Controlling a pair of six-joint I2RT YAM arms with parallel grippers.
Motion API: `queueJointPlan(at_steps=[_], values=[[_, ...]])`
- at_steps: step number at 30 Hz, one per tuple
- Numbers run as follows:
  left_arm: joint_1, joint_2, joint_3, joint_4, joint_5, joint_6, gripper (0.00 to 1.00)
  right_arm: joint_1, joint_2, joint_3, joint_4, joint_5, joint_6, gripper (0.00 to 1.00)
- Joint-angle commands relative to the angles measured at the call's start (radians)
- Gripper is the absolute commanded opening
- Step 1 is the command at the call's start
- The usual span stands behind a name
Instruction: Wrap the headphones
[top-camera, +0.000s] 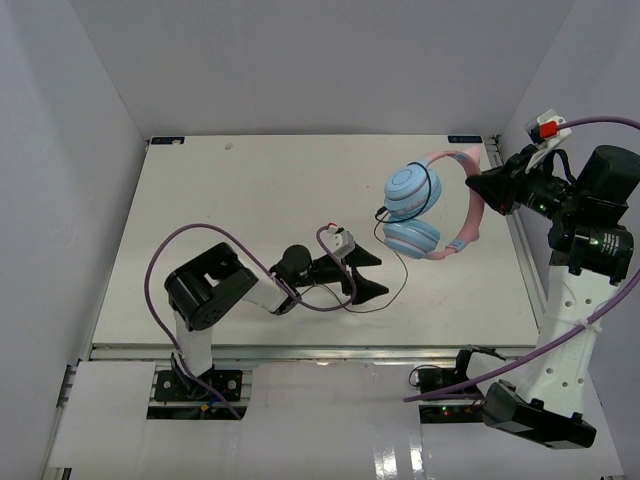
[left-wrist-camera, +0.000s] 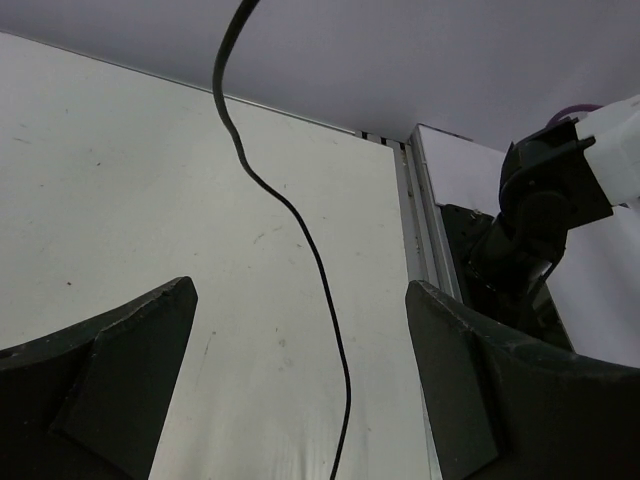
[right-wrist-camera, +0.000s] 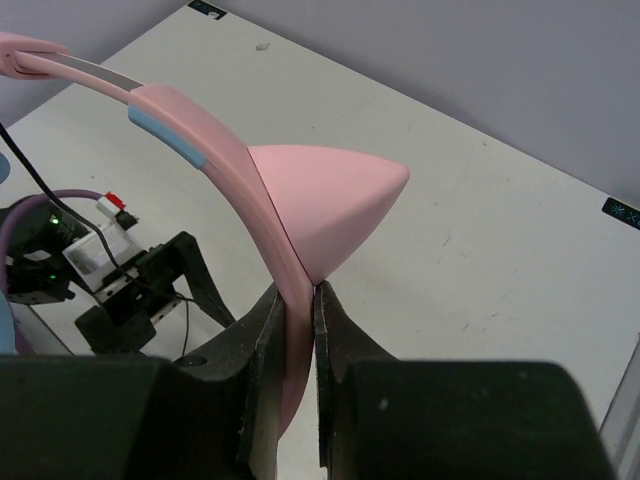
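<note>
One pair of headphones (top-camera: 425, 212) hangs over the right half of the table (top-camera: 250, 200), its pink headband (right-wrist-camera: 215, 165) clamped in the narrow jaws of the right gripper (right-wrist-camera: 297, 300). The left gripper (left-wrist-camera: 298, 295) stands wide and holds nothing, with the single black cord (left-wrist-camera: 300, 225) passing untouched between its fingers. The set looks light; the stiff, slick band seems the sound hold, while the two ear cups (top-camera: 408, 190) may swing and the cord is limp.
</note>
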Motion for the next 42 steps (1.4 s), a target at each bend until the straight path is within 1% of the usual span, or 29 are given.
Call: queueJointPlan(at_steps=[1, 4, 7, 8, 10, 11, 12, 14, 15, 16, 17, 20, 22, 23, 25, 27, 28, 30, 32, 36, 38, 40, 41, 42], values=[[-0.024, 0.097, 0.132, 0.338, -0.020, -0.063, 0.96, 0.002, -0.005, 0.015, 0.073, -0.060, 0.114, 0.08], [-0.026, 0.197, 0.204, 0.418, -0.036, -0.145, 0.95, 0.001, -0.005, 0.031, 0.070, -0.064, 0.134, 0.08], [-0.040, 0.241, 0.262, 0.422, -0.011, -0.175, 0.93, 0.002, -0.001, 0.043, 0.070, -0.051, 0.140, 0.08], [-0.045, 0.249, 0.277, 0.416, -0.002, -0.176, 0.91, 0.001, 0.001, 0.045, 0.071, -0.050, 0.141, 0.08], [-0.055, 0.266, 0.311, 0.364, 0.031, -0.181, 0.83, 0.001, 0.002, 0.042, 0.081, -0.047, 0.152, 0.08], [-0.057, 0.269, 0.315, 0.350, 0.035, -0.179, 0.76, 0.001, 0.004, 0.042, 0.087, -0.047, 0.157, 0.08], [-0.059, 0.273, 0.318, 0.332, 0.037, -0.176, 0.60, 0.002, 0.005, 0.042, 0.094, -0.046, 0.167, 0.08], [-0.061, 0.269, 0.307, 0.324, 0.035, -0.176, 0.37, 0.002, 0.007, 0.043, 0.111, -0.029, 0.186, 0.08], [-0.061, 0.264, 0.296, 0.325, 0.034, -0.178, 0.23, 0.001, 0.008, 0.043, 0.119, 0.014, 0.197, 0.08], [-0.062, 0.256, 0.283, 0.324, 0.032, -0.179, 0.09, 0.001, 0.008, 0.043, 0.127, 0.091, 0.209, 0.08], [-0.065, 0.246, 0.271, 0.321, 0.024, -0.179, 0.01, 0.002, 0.008, 0.039, 0.137, 0.138, 0.223, 0.08], [-0.088, 0.204, 0.230, 0.249, -0.028, -0.144, 0.00, 0.004, -0.001, -0.017, 0.209, 0.291, 0.326, 0.08], [-0.110, 0.169, 0.239, 0.115, -0.075, -0.101, 0.00, 0.042, -0.018, -0.096, 0.306, 0.382, 0.407, 0.08], [-0.122, 0.153, 0.251, 0.041, -0.094, -0.078, 0.00, 0.076, -0.023, -0.132, 0.345, 0.454, 0.435, 0.08], [-0.149, 0.131, 0.296, -0.109, -0.106, -0.032, 0.00, 0.187, -0.015, -0.179, 0.362, 0.692, 0.431, 0.08], [-0.164, 0.098, 0.321, -0.199, -0.101, -0.002, 0.00, 0.336, 0.006, -0.209, 0.380, 0.872, 0.403, 0.08], [-0.174, 0.077, 0.334, -0.256, -0.101, 0.022, 0.00, 0.396, 0.026, -0.233, 0.403, 0.996, 0.372, 0.08], [-0.188, 0.030, 0.346, -0.395, -0.117, 0.073, 0.00, 0.448, 0.074, -0.309, 0.493, 1.228, 0.269, 0.08], [-0.200, -0.036, 0.358, -0.530, -0.129, 0.116, 0.00, 0.491, 0.118, -0.379, 0.583, 1.397, 0.188, 0.08], [-0.211, -0.154, 0.433, -0.892, -0.123, 0.170, 0.00, 0.518, 0.123, -0.529, 0.846, 1.539, -0.001, 0.08], [-0.211, -0.209, 0.443, -1.007, -0.125, 0.211, 0.00, 0.521, 0.114, -0.610, 0.922, 1.547, -0.079, 0.08], [-0.210, -0.274, 0.471, -1.162, -0.146, 0.255, 0.00, 0.521, 0.098, -0.655, 0.950, 1.472, -0.161, 0.08], [-0.209, -0.299, 0.496, -1.228, -0.157, 0.284, 0.00, 0.521, 0.090, -0.673, 0.929, 1.422, -0.201, 0.08], [-0.206, -0.314, 0.531, -1.287, -0.167, 0.316, 0.00, 0.521, 0.079, -0.678, 0.852, 1.332, -0.244, 0.08]])
